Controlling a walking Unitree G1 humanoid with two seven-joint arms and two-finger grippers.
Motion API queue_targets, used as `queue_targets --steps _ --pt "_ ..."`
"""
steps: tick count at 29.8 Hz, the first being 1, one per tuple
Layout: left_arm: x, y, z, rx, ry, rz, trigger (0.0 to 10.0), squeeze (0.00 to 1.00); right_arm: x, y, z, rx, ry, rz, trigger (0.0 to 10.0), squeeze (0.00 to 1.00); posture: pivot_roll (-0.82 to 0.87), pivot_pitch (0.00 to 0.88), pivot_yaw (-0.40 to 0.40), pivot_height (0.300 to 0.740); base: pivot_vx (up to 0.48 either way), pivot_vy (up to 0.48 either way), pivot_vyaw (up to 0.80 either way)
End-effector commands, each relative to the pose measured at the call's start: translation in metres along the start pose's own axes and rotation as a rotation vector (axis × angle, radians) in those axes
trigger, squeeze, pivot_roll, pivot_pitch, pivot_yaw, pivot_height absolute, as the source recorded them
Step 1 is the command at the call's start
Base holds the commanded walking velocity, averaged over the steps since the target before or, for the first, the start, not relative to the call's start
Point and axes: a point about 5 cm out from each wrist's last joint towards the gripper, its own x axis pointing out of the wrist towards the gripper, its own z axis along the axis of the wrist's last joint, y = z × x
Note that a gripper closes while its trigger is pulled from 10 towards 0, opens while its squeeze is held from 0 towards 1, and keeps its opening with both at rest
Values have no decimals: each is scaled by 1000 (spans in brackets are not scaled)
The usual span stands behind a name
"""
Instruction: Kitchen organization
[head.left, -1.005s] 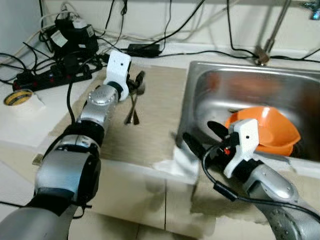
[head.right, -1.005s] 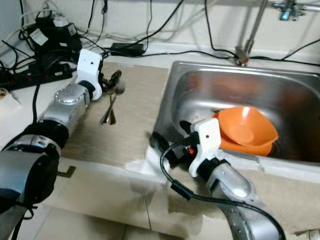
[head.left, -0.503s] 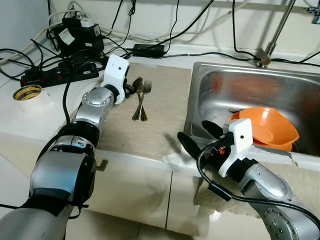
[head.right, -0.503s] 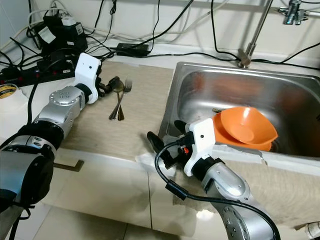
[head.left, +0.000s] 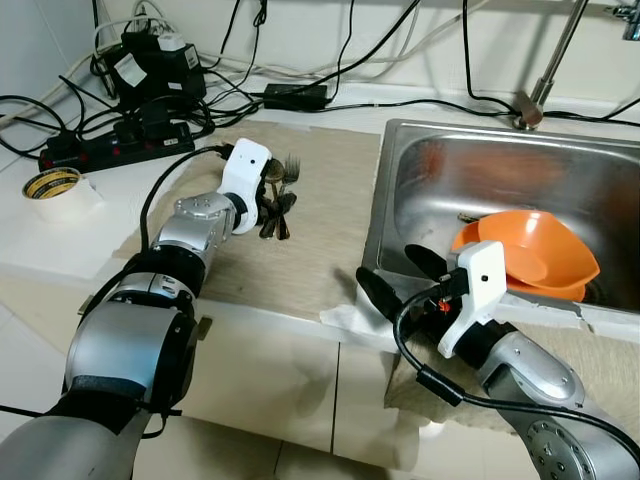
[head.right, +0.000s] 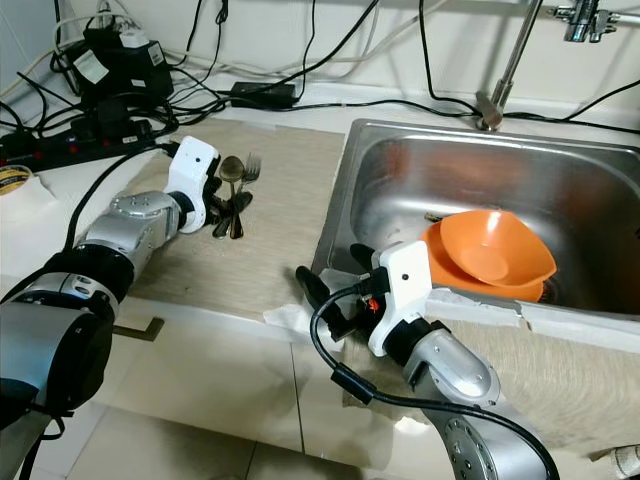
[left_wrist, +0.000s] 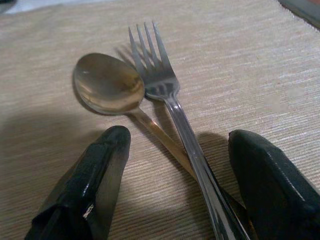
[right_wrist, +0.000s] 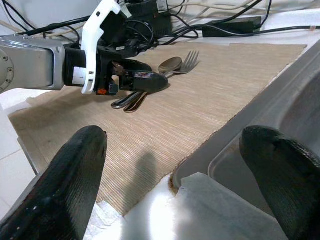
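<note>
A metal spoon (left_wrist: 107, 85) and fork (left_wrist: 155, 65) lie crossed on the beige mat (head.left: 320, 250) left of the sink. My left gripper (head.left: 272, 207) is down at their handles, open. One black finger (left_wrist: 85, 195) stands on each side of the two handles, which run between them. My right gripper (head.left: 397, 280) hovers open at the counter's front edge, by the sink's near left corner, holding nothing. Two stacked orange bowls (head.left: 525, 255) sit in the steel sink (head.left: 480, 135).
A black power strip (head.left: 110, 150), adapters and many cables crowd the back left of the counter. A roll of yellow tape (head.left: 50, 183) lies at the far left. The faucet (head.left: 545, 70) rises behind the sink. A white cloth (head.left: 345, 318) hangs over the counter edge.
My left gripper has moved from beside the spoon's bowl back to the handles and now straddles them. The right gripper has barely moved. The camera shifted slightly.
</note>
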Motion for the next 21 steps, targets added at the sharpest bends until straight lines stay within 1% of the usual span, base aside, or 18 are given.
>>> queue_targets --steps 1,6,7,9,10,14,21 --pt "0 -1 0 -2 23 -10 10000 0 0 1 1 -8 -4 -2 10000 0 -111 0 71 736 0 0 0" --pt "-1 0 -10 5 91 -3 10000 0 -1 1 1 -9 -2 -1 10000 0 -111 0 68 736 0 0 0" --pt "-1 2 -13 4 109 10 5490 0 -1 1 1 -10 -1 -1 10000 0 -111 0 68 736 0 0 0" --pt "-2 2 -13 5 112 12 5490 0 -1 1 1 -10 -1 -1 10000 0 -111 0 67 736 0 0 0" --pt "-2 1 -16 -7 127 -3 0 0 -1 1 1 -11 0 -2 10000 0 -112 0 67 736 0 0 0" --pt "-2 0 -18 -8 139 -14 0 0 -1 1 1 -12 -1 -5 10000 0 -112 0 68 736 0 0 0" --pt "-2 -1 -21 38 151 -25 0 0 -2 0 2 -11 -3 -20 10000 0 -114 0 69 736 0 0 0"
